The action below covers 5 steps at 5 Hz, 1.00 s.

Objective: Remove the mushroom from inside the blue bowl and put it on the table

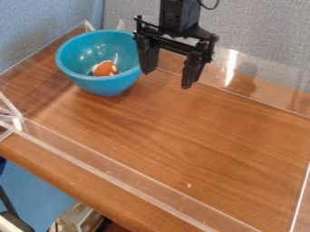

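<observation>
Mushroom (104,66) sits inside the blue bowl (101,62), at the bottom, about midway between the bowl's left and right sides; bowl is near the tabletop's (182,127) far-left corner. End effector (173,74) hangs just right of the bowl, pointing down, fingers spread wide, empty, above bare wood.

Handling, judged: mushroom looks like a light, rigid plastic toy w/ rounded cap, prob. slick; bowl's glossy inside gives it room to roll or slide away if nudged. Bowl itself looks light, could shift if bumped.

Best hold: across the cap's widest part, or cap-stem junction, coming straight down.

Orientation: too small to be sure; seems tipped on its side, orange cap toward the right, pale stem to the left, so long axis roughly left-right.
</observation>
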Each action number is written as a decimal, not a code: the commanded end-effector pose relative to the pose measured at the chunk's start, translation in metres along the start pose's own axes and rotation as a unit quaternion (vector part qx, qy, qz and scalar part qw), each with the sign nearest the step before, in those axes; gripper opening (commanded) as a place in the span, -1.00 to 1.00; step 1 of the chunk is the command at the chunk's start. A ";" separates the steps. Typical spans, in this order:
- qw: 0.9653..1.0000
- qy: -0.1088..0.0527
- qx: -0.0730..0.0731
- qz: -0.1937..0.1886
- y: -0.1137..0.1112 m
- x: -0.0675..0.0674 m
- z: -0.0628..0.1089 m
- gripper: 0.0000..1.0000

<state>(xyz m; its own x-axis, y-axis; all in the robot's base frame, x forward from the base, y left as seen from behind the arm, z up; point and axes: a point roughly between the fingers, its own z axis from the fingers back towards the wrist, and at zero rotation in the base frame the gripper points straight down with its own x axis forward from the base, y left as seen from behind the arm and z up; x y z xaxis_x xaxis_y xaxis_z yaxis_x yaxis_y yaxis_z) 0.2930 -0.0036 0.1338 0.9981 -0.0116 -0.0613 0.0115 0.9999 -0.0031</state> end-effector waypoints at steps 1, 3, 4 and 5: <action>1.000 -0.014 0.001 0.014 0.014 0.015 0.002 -1.00; 0.996 -0.023 0.006 0.086 0.042 0.024 0.036 -1.00; 0.992 -0.026 0.011 0.119 0.074 0.025 0.038 -1.00; 0.990 -0.019 0.013 0.142 0.102 0.022 0.026 -1.00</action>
<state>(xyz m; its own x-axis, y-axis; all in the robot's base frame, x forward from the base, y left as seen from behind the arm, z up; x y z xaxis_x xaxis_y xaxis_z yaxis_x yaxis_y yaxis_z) 0.3135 0.0967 0.1398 0.9584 0.2737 -0.0813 -0.2717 0.9618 0.0346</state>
